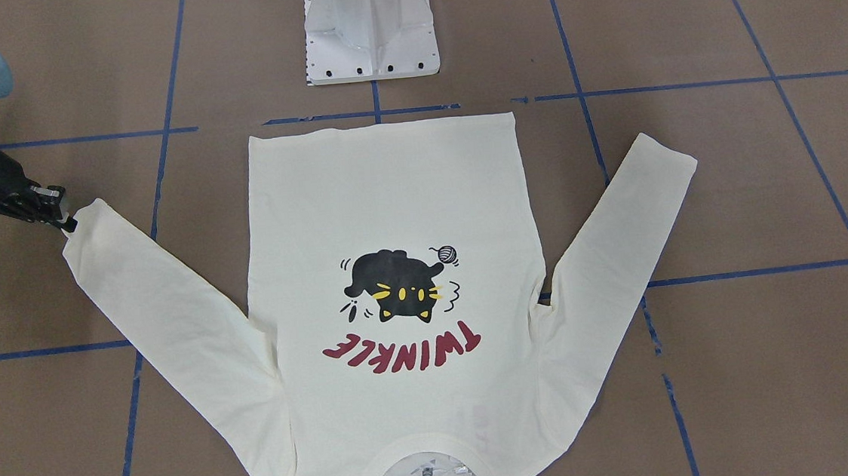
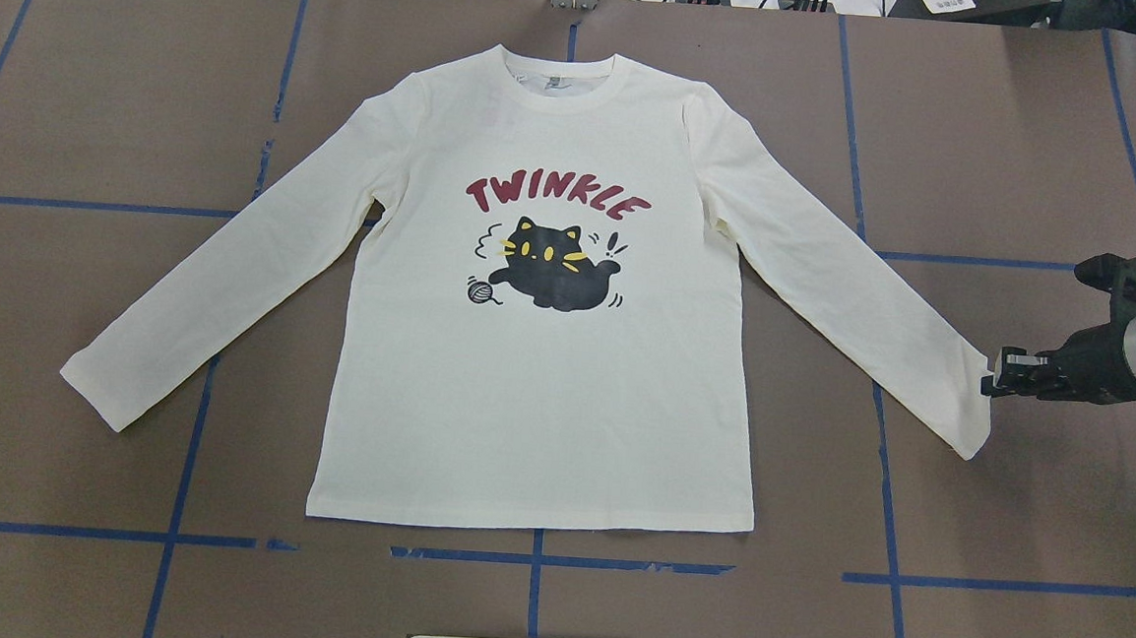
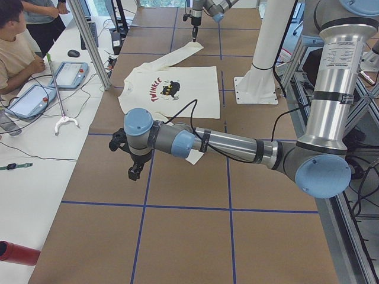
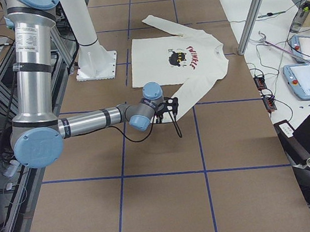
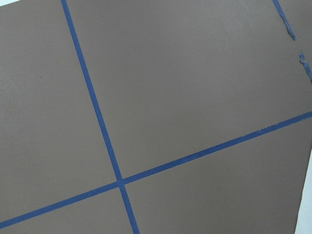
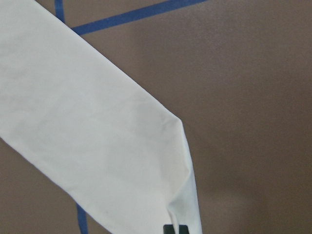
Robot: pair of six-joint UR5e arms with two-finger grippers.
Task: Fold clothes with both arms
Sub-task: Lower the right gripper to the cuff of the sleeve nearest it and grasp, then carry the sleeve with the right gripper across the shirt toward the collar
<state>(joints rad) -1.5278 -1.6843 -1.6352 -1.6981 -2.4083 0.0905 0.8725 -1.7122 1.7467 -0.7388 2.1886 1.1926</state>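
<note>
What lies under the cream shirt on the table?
Around the shirt only the brown table shows. The blue tape lines run under its hem and sleeves; whatever else lies beneath the cloth is covered.

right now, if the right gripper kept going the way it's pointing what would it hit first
The sleeve cuff of the cream TWINKLE shirt. The right gripper sits at that cuff's edge, tips aimed into it, so cloth comes first, with the table under it. Whether it touches now is unclear.

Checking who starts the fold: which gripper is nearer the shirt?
Right. The right gripper is at a sleeve cuff of the shirt; the left gripper hangs over the table, well away from it.
</note>
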